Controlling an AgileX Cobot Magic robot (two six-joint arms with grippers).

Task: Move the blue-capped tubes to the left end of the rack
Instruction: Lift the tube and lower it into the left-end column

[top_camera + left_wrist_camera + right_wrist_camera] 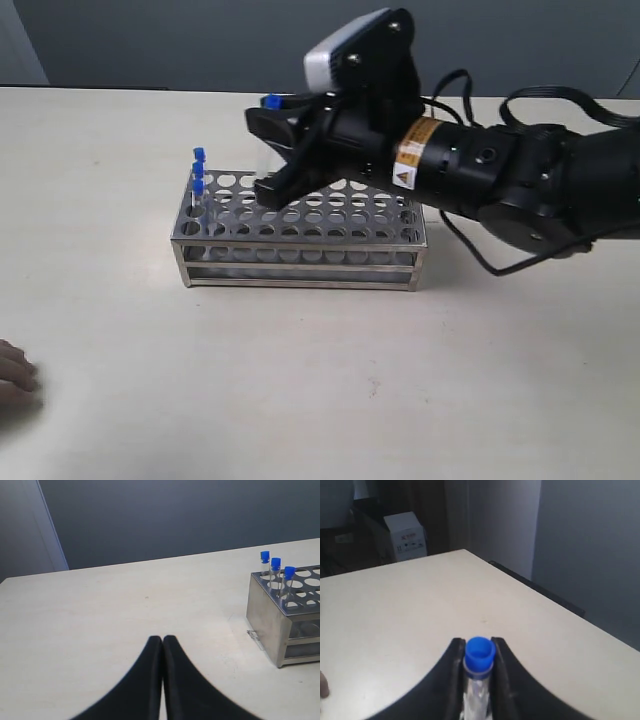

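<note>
The silver rack (300, 240) stands mid-table. Three blue-capped tubes (198, 170) stand upright in holes at its left end, also showing as blue-capped tubes (275, 564) in the rack (270, 620) in the left wrist view. Above the rack's left half, my right gripper (268, 112) is shut on a fourth blue-capped tube (270, 101). In the right wrist view this tube (480, 656) sits between the fingers of the right gripper (478, 643), cap at the tips. My left gripper (162, 639) is shut on nothing, low over bare table left of the rack; the exterior view does not show it.
A person's hand (15, 378) rests at the table's front left edge. The right arm (500, 175) stretches in from the right over the rack's back right part. A white box (410, 535) stands beyond the table's far end.
</note>
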